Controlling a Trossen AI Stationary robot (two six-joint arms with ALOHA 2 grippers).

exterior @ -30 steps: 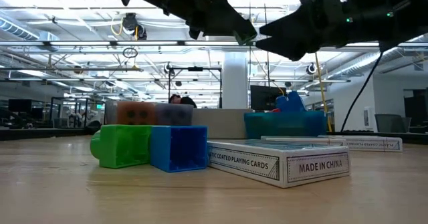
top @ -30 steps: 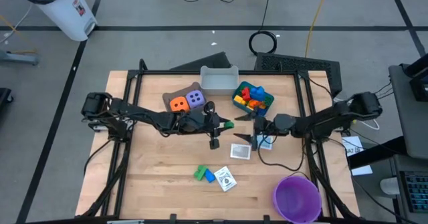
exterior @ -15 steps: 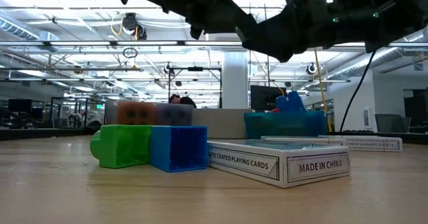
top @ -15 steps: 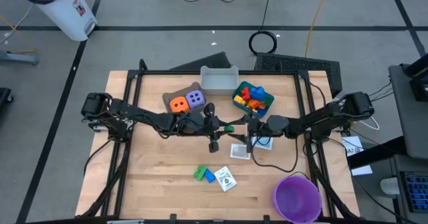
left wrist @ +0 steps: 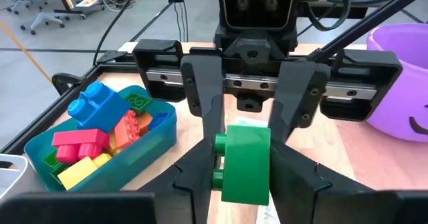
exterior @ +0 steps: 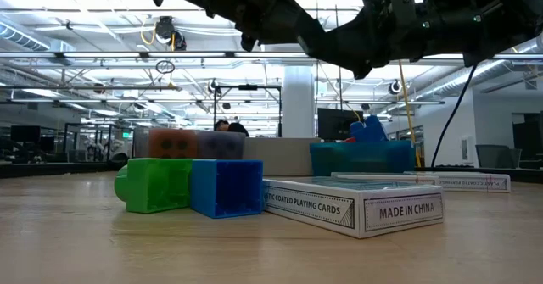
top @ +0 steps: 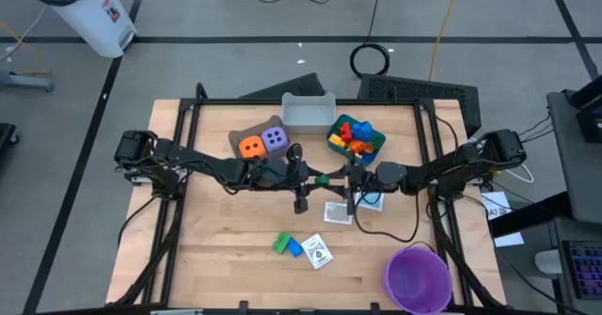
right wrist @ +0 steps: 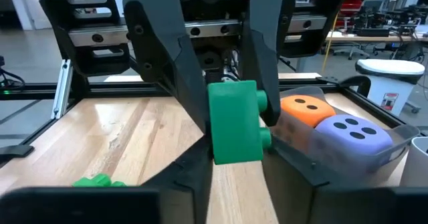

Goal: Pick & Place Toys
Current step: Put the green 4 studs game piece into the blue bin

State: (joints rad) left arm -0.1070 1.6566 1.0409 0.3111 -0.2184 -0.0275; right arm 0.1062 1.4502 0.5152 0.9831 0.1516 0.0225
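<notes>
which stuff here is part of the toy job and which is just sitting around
Job: green brick between left gripper and right gripper; orange die; purple die; bricks in teal bin; green and blue bricks; card boxes.
Lying about: purple bowl; grey bin.

Count of what lies before me. Pincers: two, my left pincer (top: 320, 177) and my right pincer (top: 340, 178), meeting nose to nose above the surface (top: 226, 249). Green bricks: two, one green brick (left wrist: 244, 162) between my pincers, another green brick (top: 280, 244) loose on the surface. Blue brick (top: 294, 248): one, touching the loose green one. Dice: two, an orange die (top: 250, 147) and a purple die (top: 275, 139), side by side. Card boxes: three, one card box (top: 318, 252) near the loose bricks, one (top: 338, 212) mid-surface, one (top: 373, 201) partly hidden. Bins: a grey bin (top: 308, 113) and a blue bin (top: 356, 137) heaped with mixed bricks, too many to count. Purple bowl (top: 417, 279): one.
</notes>
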